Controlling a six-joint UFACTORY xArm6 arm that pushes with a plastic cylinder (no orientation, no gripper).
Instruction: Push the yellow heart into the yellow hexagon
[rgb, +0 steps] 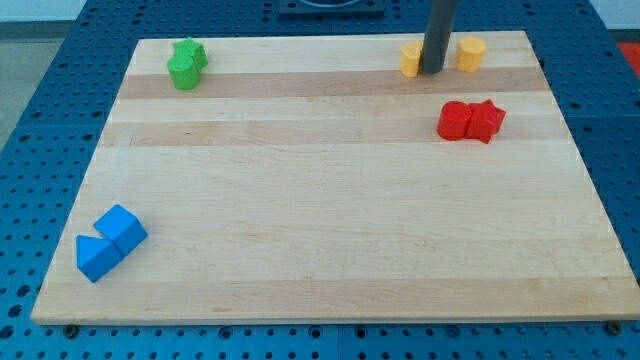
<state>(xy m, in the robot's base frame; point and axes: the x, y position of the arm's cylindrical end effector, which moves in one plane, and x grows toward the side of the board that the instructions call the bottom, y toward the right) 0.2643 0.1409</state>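
The yellow heart (411, 59) lies near the view's top edge of the wooden board, partly hidden behind my rod. The yellow hexagon (471, 53) lies a short way to its right, apart from it. My tip (432, 71) rests on the board between the two, touching or nearly touching the heart's right side, with a small gap to the hexagon.
Two red blocks (470, 121) sit together below the hexagon at the right. Two green blocks (186, 64) sit at the top left. Two blue blocks (109, 241) sit at the bottom left. The board (320, 200) ends close behind the yellow blocks.
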